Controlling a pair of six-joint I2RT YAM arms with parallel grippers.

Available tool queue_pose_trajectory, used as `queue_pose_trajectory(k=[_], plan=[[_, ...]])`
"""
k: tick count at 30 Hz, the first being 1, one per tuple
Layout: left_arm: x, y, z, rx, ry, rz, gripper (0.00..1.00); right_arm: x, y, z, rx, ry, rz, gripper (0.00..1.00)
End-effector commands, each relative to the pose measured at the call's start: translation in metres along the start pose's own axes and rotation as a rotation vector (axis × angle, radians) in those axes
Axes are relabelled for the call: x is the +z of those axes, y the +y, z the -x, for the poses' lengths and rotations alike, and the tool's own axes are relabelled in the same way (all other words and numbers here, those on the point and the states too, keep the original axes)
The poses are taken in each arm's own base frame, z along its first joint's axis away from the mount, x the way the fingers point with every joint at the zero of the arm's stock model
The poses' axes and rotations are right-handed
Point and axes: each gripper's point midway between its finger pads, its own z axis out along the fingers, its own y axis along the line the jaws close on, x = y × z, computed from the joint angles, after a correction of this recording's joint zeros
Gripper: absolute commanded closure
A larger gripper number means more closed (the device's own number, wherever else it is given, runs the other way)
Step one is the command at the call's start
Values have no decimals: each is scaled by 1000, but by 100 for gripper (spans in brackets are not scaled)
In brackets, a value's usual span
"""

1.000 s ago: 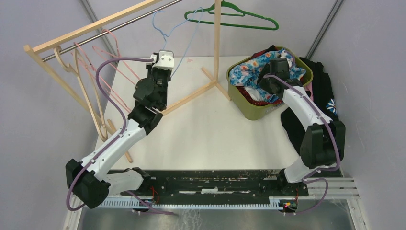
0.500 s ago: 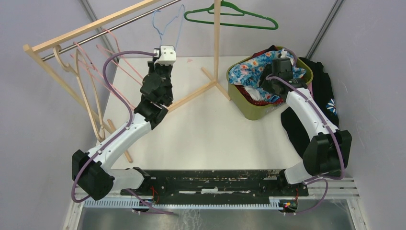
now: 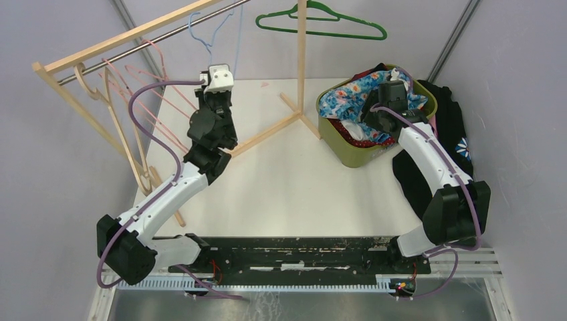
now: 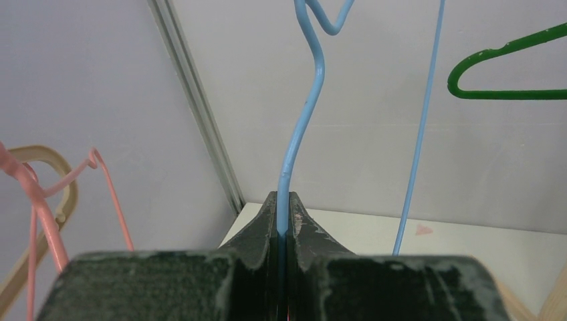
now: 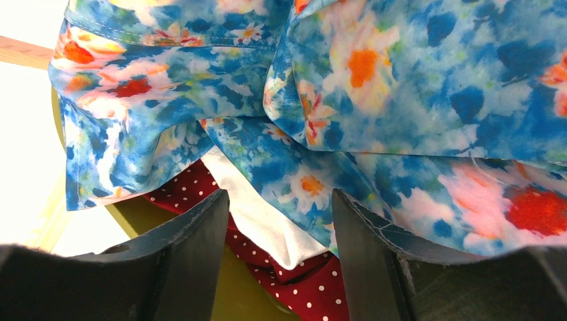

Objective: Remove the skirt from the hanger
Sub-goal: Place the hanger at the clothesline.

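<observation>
The blue floral skirt (image 3: 348, 93) lies bunched in the olive basket (image 3: 354, 157), off any hanger; it fills the right wrist view (image 5: 374, 80). My right gripper (image 3: 390, 79) hangs open just above it (image 5: 277, 200), with nothing between its fingers. My left gripper (image 3: 216, 67) is shut on the lower wire of a bare blue wire hanger (image 3: 212, 37), held up near the rack's rail. In the left wrist view the blue hanger (image 4: 304, 120) rises straight out of the closed gripper (image 4: 285, 200).
A wooden clothes rack (image 3: 134, 33) spans the back left, with pink hangers (image 3: 144, 87) and a wooden one (image 3: 90, 87) on it. A green hanger (image 3: 321, 20) hangs at the back. A red dotted garment (image 5: 307, 281) and white cloth (image 5: 267, 227) lie under the skirt. Dark clothing (image 3: 448, 120) lies right of the basket.
My left gripper has carried the blue hanger up and to the left, closer to the rack's rail. The right gripper has stayed over the basket, almost still.
</observation>
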Motion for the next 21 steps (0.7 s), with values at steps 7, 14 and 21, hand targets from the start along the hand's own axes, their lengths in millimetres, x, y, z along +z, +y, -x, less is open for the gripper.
queue_pose_trajectory(k=[7,14,21], plan=[[19,6,8,17,36,103,97,-11,11,22,-6,-66,32,36],[28,1,-27,54,151,121,97,-24,12,32,-11,-93,39,35],[20,-7,-36,14,178,55,65,-31,15,38,-57,-111,54,25]])
